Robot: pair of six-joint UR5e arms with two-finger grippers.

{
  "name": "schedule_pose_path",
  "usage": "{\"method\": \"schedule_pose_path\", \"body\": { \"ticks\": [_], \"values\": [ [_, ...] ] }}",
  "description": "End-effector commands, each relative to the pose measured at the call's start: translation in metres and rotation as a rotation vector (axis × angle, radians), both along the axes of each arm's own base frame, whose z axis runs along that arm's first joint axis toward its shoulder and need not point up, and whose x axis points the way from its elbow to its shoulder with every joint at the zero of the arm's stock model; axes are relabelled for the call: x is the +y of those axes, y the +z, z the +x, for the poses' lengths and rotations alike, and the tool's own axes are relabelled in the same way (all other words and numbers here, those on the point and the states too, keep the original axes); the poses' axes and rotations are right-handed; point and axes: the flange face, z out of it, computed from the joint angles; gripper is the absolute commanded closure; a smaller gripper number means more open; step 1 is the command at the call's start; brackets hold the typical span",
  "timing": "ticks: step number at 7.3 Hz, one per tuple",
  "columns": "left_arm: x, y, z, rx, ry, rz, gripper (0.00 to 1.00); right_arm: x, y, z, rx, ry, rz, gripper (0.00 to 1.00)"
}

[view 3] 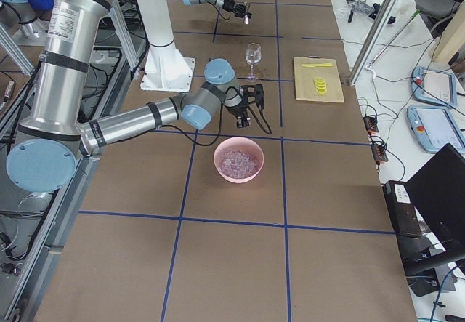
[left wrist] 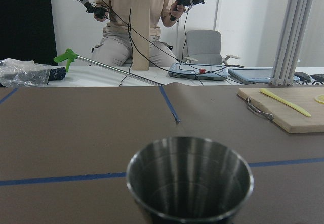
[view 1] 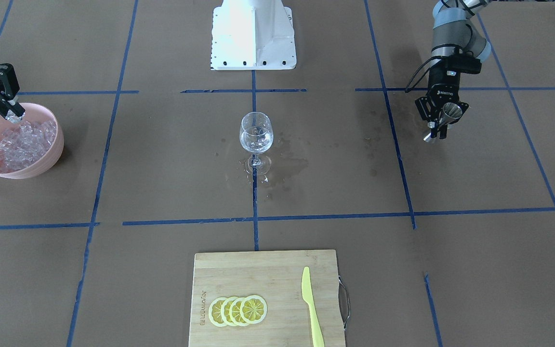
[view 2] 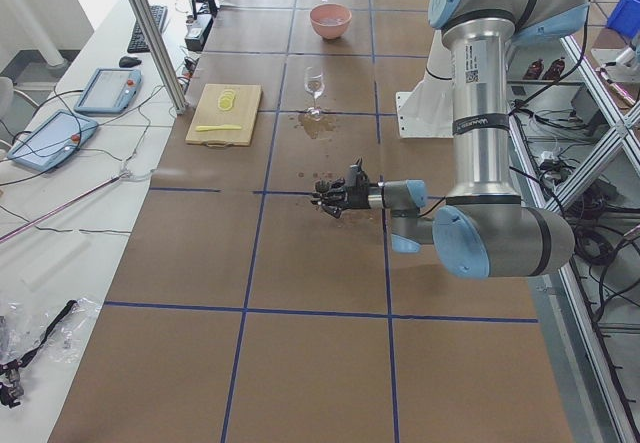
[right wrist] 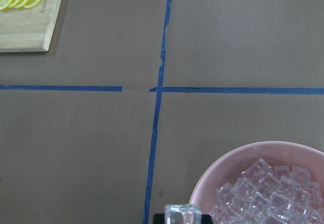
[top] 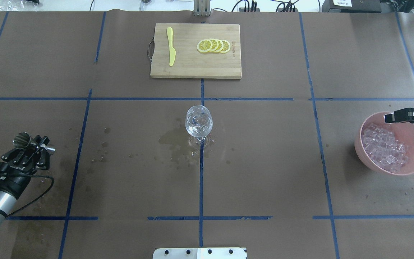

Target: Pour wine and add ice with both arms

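Apparently ROBOTIQ marks the left gripper [view 1: 437, 126] gripping a jigger [view 1: 453, 110].

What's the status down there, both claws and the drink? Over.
Left gripper shut on metal jigger, off to the side. Right gripper pinching one ice cube over pink bowl. Wine glass upright, centre, puddle at its foot.
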Motion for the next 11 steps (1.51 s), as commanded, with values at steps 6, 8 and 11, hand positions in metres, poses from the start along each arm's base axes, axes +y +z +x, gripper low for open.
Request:
{"method": "schedule_pose_path", "body": {
  "ticks": [6, 8, 11],
  "values": [
    [-0.008, -0.023, 0.061, -0.036, 0.027, 0.021, 1.0, -0.003, -0.009, -0.002, -0.014, 0.002, 0.025, 1.0],
    [-0.01, -0.02, 0.058, -0.043, 0.028, 0.019, 1.0, -0.003, -0.008, -0.002, -0.013, 0.002, 0.023, 1.0],
    [-0.026, -0.019, 0.049, -0.04, 0.036, 0.008, 1.0, -0.002, -0.008, -0.002, -0.013, 0.002, 0.022, 1.0]
  ]
}}
